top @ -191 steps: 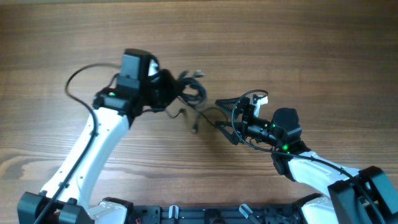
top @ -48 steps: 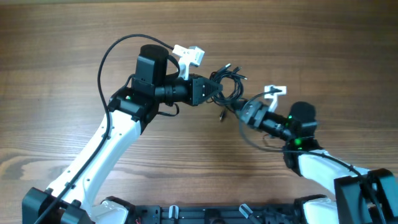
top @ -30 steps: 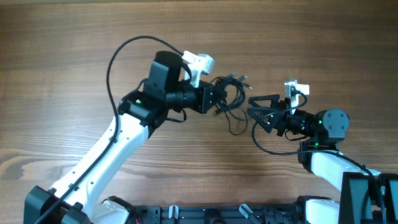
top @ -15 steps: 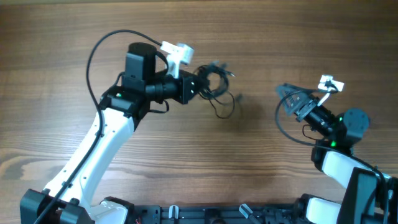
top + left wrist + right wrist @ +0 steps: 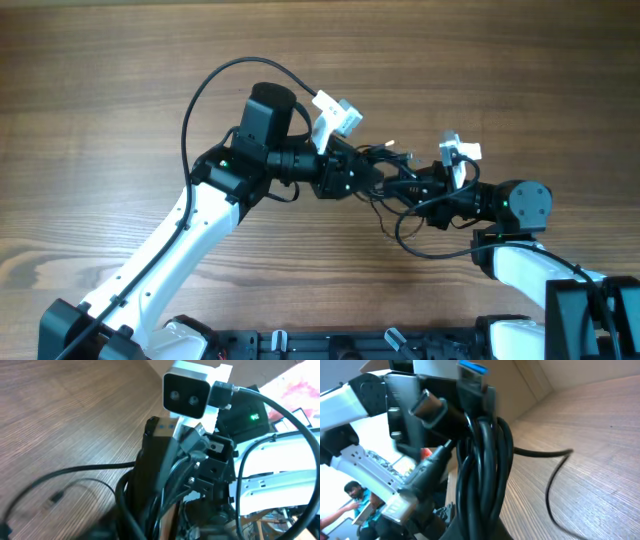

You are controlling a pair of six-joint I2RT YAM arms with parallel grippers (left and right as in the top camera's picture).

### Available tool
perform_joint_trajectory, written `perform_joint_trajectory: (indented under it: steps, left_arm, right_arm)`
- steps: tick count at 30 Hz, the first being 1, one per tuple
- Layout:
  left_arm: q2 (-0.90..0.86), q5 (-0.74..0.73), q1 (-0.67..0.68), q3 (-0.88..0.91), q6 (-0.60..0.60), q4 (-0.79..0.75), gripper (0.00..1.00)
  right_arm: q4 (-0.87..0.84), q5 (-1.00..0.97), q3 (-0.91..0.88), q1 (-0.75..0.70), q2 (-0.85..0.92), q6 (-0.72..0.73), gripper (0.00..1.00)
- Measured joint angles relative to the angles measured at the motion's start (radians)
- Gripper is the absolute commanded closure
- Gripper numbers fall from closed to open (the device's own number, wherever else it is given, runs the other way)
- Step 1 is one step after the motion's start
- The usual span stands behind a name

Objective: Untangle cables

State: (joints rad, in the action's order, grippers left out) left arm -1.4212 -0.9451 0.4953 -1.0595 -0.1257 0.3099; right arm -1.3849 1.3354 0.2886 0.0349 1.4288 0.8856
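The cables are a bunch of thin black cords held above the table between my two grippers. My left gripper reaches in from the left, with the bunch among its fingers. My right gripper meets it from the right. In the right wrist view the cables run straight down into my right gripper, which is shut on them, and plug ends stick out at the left. In the left wrist view the cables crowd my left gripper; blur hides how its jaws stand.
One thin strand trails down onto the wooden table. The left arm's thick black cable arcs over its wrist. The right arm's own cable loops below its gripper. The right wrist camera sits close ahead of the left one.
My right gripper, open and away at the right half a second ago, has come back left and shut on the bunch. My left arm has carried the bunch to the right.
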Motion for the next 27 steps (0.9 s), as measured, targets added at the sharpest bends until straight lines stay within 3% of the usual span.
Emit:
perform_joint_trajectory:
  steps: [8, 14, 16, 19, 23, 27]
  left_arm:
    - [0.000, 0.062, -0.131, 0.000, -0.114, -0.004, 0.54]
    - [0.000, 0.065, -0.105, 0.000, -0.124, -0.003, 0.54]
    - [0.000, 0.065, -0.104, 0.000, -0.135, -0.006, 0.67]
    - [0.000, 0.065, -0.103, 0.000, -0.233, -0.060, 0.78]
    - [0.000, 0.089, -0.089, 0.000, -0.356, -0.081, 0.71]
    - [0.000, 0.193, -0.019, 0.000, -0.478, -0.061, 0.71]
  right_arm:
    - [0.000, -0.001, 0.000, 0.000, 0.000, 0.058, 0.96]
    - [0.081, -0.035, 0.000, 0.000, 0.000, 0.087, 0.96]
    - [0.167, -0.067, 0.000, 0.000, 0.002, 0.073, 0.96]
    - [0.174, -0.084, 0.000, 0.000, 0.002, -0.004, 0.96]
    - [0.178, -0.092, 0.000, 0.000, 0.002, -0.036, 0.96]
    - [0.185, -0.098, 0.000, 0.000, 0.002, -0.051, 0.96]
